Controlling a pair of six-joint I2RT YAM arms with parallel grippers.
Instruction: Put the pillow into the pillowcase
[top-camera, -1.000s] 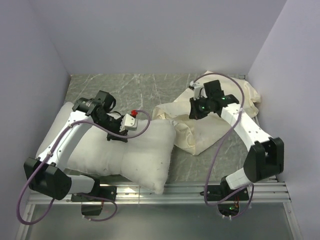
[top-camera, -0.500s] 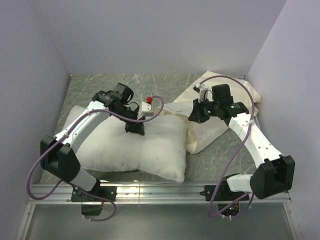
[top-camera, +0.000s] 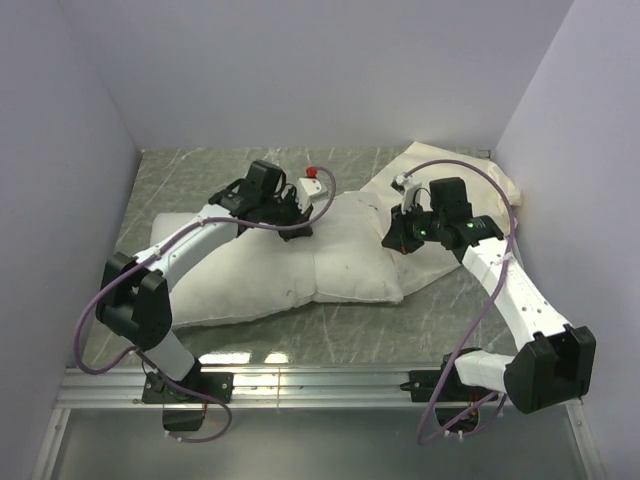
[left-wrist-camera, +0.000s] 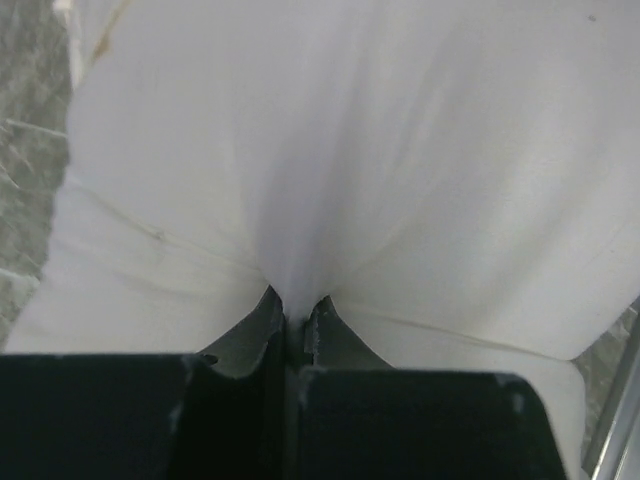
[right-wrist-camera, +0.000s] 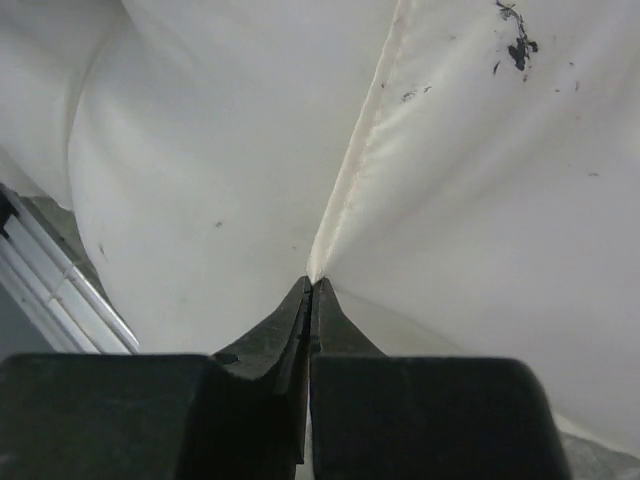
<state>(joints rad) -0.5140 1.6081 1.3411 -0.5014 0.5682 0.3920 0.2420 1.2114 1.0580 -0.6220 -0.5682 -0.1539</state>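
Observation:
The pillow (top-camera: 300, 275), white and plump, lies across the middle of the table. My left gripper (top-camera: 290, 216) is shut on a pinch of fabric near the middle of its top; the left wrist view shows the closed jaws (left-wrist-camera: 293, 312) biting a fold of the pillow (left-wrist-camera: 400, 150). The cream pillowcase (top-camera: 480, 190) lies crumpled at the back right. My right gripper (top-camera: 396, 240) is shut on its near edge, the jaws (right-wrist-camera: 312, 286) clamping a seam of the pillowcase (right-wrist-camera: 480, 180). The pillow's right end meets the pillowcase; I cannot tell whether it is inside.
The grey marbled table (top-camera: 200, 180) is walled by lilac panels at the left, back and right. An aluminium rail (top-camera: 330, 385) runs along the near edge by the arm bases. The right arm's purple cable (top-camera: 470, 330) loops over the table's right side.
My left gripper has dragged the pillow to the right and away from me, up to the pillowcase. My right gripper has kept hold of the pillowcase edge, shifting slightly.

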